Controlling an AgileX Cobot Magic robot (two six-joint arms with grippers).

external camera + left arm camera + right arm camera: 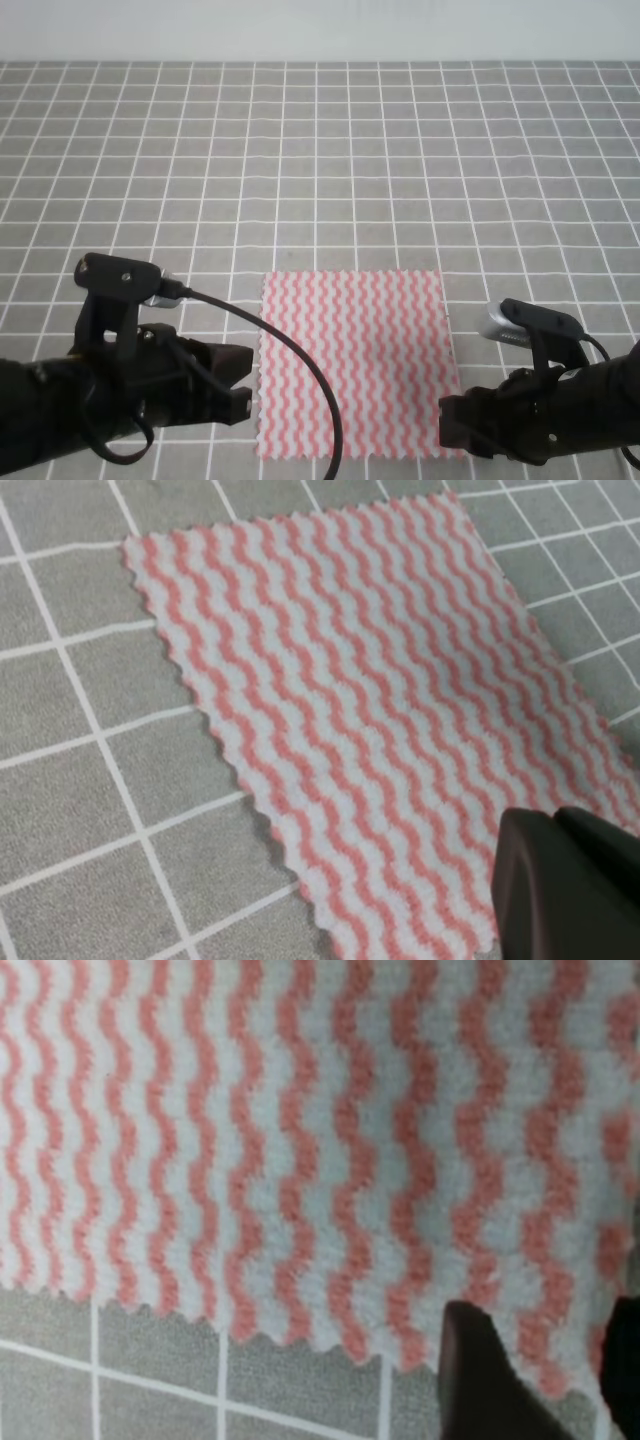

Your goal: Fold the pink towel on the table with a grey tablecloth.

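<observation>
Pink towel [352,362] lies flat between both claws: left claw [238,385] open, right claw [540,1370] parted over its edge.

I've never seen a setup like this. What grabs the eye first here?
The pink towel with its wavy pink-and-white stripes lies flat and unfolded near the front of the table with a grey tablecloth, which is ruled in thin white lines. Two black arms flank it: the left gripper by its near left corner, the right gripper at its near right corner.
</observation>
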